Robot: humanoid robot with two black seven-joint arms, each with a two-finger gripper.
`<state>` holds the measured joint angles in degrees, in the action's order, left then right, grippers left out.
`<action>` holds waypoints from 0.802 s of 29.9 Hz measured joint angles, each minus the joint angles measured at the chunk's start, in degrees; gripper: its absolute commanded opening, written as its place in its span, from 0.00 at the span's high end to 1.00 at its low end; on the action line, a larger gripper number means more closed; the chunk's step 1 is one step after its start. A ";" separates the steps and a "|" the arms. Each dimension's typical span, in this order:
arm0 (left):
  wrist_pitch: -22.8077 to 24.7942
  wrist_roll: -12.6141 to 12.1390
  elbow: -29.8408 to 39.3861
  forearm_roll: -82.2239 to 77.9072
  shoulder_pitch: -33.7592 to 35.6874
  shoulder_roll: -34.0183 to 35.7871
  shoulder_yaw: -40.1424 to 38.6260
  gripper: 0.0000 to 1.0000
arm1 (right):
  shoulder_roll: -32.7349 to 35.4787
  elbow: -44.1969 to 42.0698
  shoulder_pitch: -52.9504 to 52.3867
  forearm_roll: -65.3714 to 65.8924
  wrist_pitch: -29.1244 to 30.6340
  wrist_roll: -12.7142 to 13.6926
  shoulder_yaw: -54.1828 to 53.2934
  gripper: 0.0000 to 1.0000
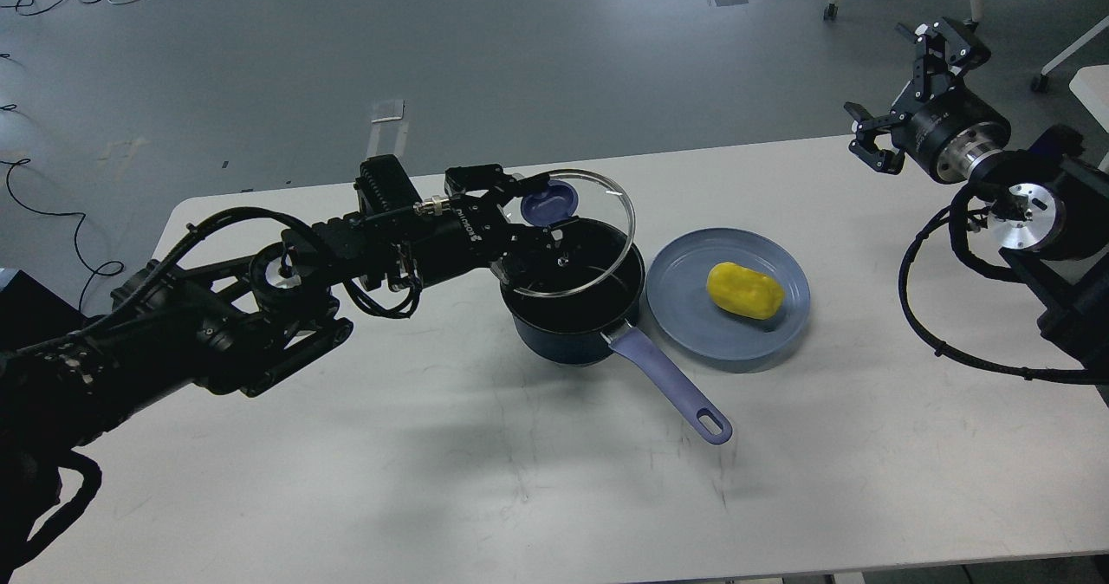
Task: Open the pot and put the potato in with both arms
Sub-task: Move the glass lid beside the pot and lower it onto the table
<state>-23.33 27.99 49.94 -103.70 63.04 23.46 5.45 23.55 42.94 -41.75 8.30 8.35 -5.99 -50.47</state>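
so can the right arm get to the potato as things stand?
Probably yes. The potato lies uncovered on the blue plate, right of the pot. The right tool is open and empty, and the left tool holds the lid over the pot.

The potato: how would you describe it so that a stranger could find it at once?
On the white table, right of the dark pot, lies a flat round blue plate. The potato lies on that plate: a smooth yellow oval, the only yellow thing in view.
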 measured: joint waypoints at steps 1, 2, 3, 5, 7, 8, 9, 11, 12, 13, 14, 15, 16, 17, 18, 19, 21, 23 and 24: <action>-0.14 0.01 -0.06 0.00 0.00 1.16 0.01 0.50 | 0.00 0.01 0.00 0.00 0.00 -0.02 0.01 0.00; -0.48 0.01 -0.14 0.00 -0.04 2.44 0.02 0.50 | 0.00 0.04 0.00 0.00 -0.09 -0.04 0.02 0.00; -0.79 -0.01 -0.25 0.04 -0.15 3.40 0.02 0.50 | 0.00 0.07 0.00 0.00 -0.20 -0.06 0.02 0.00; -2.12 0.02 -0.26 0.54 -0.47 5.62 -0.12 0.50 | 0.00 0.12 0.00 -0.01 -0.42 -0.06 0.03 0.00; -3.65 0.03 -0.26 2.34 -0.72 7.99 -0.45 0.50 | 0.00 0.13 0.00 -0.02 -0.54 -0.06 0.02 0.00; -4.12 0.03 -0.26 3.96 -0.88 9.35 -0.45 0.50 | 0.00 0.13 0.00 -0.03 -0.58 -0.04 0.02 0.00; -4.35 0.03 -0.31 5.10 -0.97 10.29 -0.45 0.50 | 0.00 0.13 0.00 -0.03 -0.60 -0.02 0.02 0.00; -4.59 0.02 -0.34 7.30 -1.17 12.16 -0.20 0.50 | 0.00 0.13 0.00 -0.03 -0.62 0.00 0.02 0.00; -4.61 0.03 -0.34 7.89 -1.34 12.81 -0.12 0.50 | 0.00 0.14 0.00 -0.03 -0.62 0.00 0.03 0.00; -4.67 0.03 -0.36 8.33 -1.72 13.49 -0.07 0.50 | 0.00 0.14 0.00 -0.03 -0.64 0.01 0.05 0.00; -4.67 0.01 -0.48 8.56 -2.25 14.02 -0.03 0.50 | -0.01 0.14 0.00 -0.04 -0.66 0.01 0.08 0.00; -4.67 0.01 -0.56 8.67 -2.73 14.34 0.00 0.50 | -0.06 0.14 0.00 -0.04 -0.69 0.01 0.09 0.00; -4.68 0.00 -0.61 8.73 -3.22 14.50 0.01 0.50 | -0.13 0.14 0.00 -0.04 -0.70 0.01 0.11 0.00; -4.71 0.02 -0.63 8.76 -4.10 14.59 0.03 0.50 | -0.23 0.13 0.00 -0.04 -0.70 0.01 0.11 0.00; -4.71 0.03 -0.68 8.77 -5.10 14.63 0.08 0.50 | -0.31 0.12 0.04 -0.04 -0.70 0.01 0.11 0.00; -4.71 0.03 -0.77 8.76 -6.09 14.71 0.09 0.50 | -0.42 0.09 0.06 -0.04 -0.70 0.01 0.11 0.00; -4.70 0.03 -1.16 8.73 -8.14 15.13 0.10 0.50 | -0.57 0.05 0.07 -0.04 -0.70 0.01 0.12 0.00; -4.71 0.02 -1.73 8.65 -9.62 15.52 0.10 0.50 | -0.66 0.05 0.06 -0.04 -0.70 0.01 0.13 0.00; -4.71 0.02 -2.09 8.63 -10.23 15.58 0.10 0.49 | -0.71 0.06 0.06 -0.04 -0.70 0.01 0.16 0.00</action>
<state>-28.04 28.01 47.85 -95.07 52.81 39.04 5.55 22.84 43.00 -41.69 8.26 7.64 -5.99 -50.31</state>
